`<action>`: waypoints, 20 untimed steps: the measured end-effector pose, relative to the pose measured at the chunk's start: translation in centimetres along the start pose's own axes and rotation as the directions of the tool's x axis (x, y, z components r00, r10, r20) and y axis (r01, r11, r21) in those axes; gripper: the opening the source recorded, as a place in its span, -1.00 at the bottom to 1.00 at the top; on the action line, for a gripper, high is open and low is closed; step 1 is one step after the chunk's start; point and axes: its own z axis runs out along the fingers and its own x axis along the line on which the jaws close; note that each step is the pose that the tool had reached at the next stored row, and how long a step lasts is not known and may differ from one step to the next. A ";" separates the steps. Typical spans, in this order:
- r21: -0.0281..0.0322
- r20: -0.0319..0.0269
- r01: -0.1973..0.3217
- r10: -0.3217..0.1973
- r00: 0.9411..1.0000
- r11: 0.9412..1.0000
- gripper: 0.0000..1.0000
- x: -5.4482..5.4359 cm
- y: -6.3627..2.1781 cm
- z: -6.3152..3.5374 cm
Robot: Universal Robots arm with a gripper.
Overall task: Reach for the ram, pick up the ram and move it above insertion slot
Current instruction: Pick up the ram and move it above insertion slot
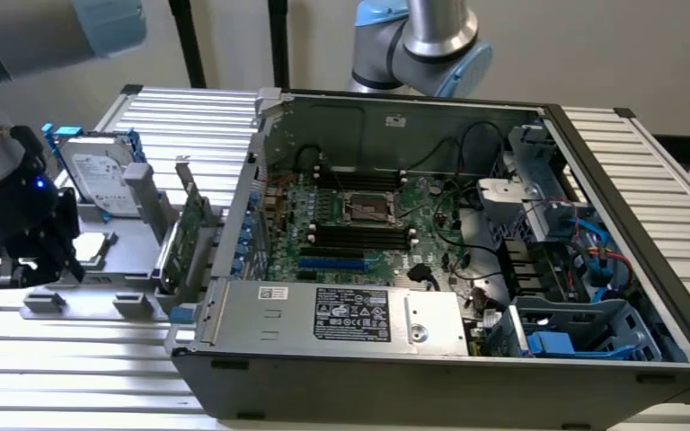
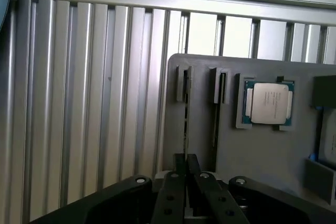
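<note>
My gripper (image 2: 185, 160) hangs low over the near left end of the grey parts holder (image 2: 210, 129), at the exterior view's left (image 1: 33, 265). Its two black fingers (image 2: 173, 187) are drawn together over the holder's leftmost narrow slot (image 2: 185, 108). A thin dark strip, the ram seen edge-on, stands in that slot below the pads. A second narrow slot (image 2: 218, 103) lies beside it. The memory slots (image 1: 358, 235) sit on the motherboard inside the open computer case (image 1: 441, 224), well to the exterior view's right of the gripper.
On the holder lie a CPU chip (image 2: 268, 103), an upright green expansion card (image 1: 190, 229) and a silver hard drive with blue rails (image 1: 96, 175). The holder rests on a ribbed metal table (image 2: 79, 103). The case's power supply (image 1: 333, 314) sits at its front.
</note>
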 end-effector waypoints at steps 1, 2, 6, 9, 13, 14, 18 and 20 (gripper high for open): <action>0.000 0.000 0.000 0.000 1.000 1.000 -0.73 0.0 0.00 -0.45; 0.000 0.000 0.000 0.000 1.000 1.000 -0.73 0.0 -0.02 -0.91; 0.000 0.000 0.000 0.000 1.000 1.000 -0.73 -0.1 -0.28 -2.72; -0.001 0.000 0.000 0.000 1.000 1.000 -0.73 -0.1 -0.80 -4.09; -0.002 0.000 0.000 0.000 1.000 1.000 -0.73 -0.1 -1.87 -5.95; -0.002 0.000 0.000 0.000 1.000 1.000 -0.73 -0.1 -2.21 -6.40; -0.004 0.000 0.000 0.000 1.000 1.000 -0.73 0.0 -3.83 -8.28; -0.004 0.000 0.000 0.000 1.000 1.000 -0.73 0.0 -4.71 -9.21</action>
